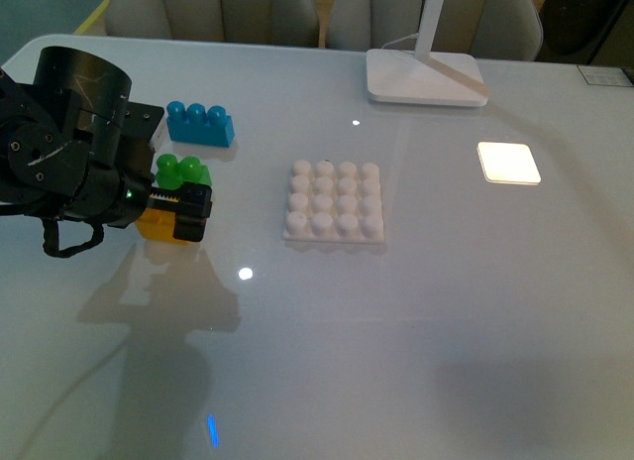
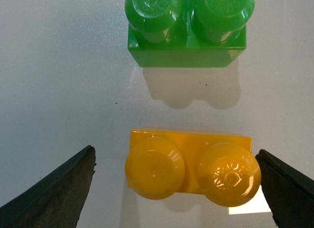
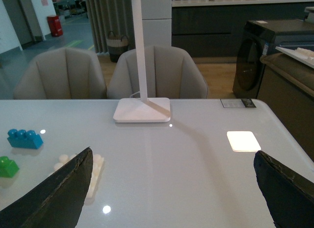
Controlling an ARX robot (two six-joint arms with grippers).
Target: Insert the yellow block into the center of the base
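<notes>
Now, front view: left gripper (image 1: 184,210) sits low over the yellow block (image 1: 155,226). The block rests on the table (image 1: 446,311), just in front of the green brick (image 1: 180,170) and well left of the base (image 1: 335,202).
Left wrist view: jaws are spread, flanking the block's short ends; nothing is grasped.
Right wrist view: right gripper (image 3: 172,161) is spread and empty, away from the bricks.
Handling: probably light, rigid, slick plastic; pinch the flat end walls below the studs, squarely.
</notes>
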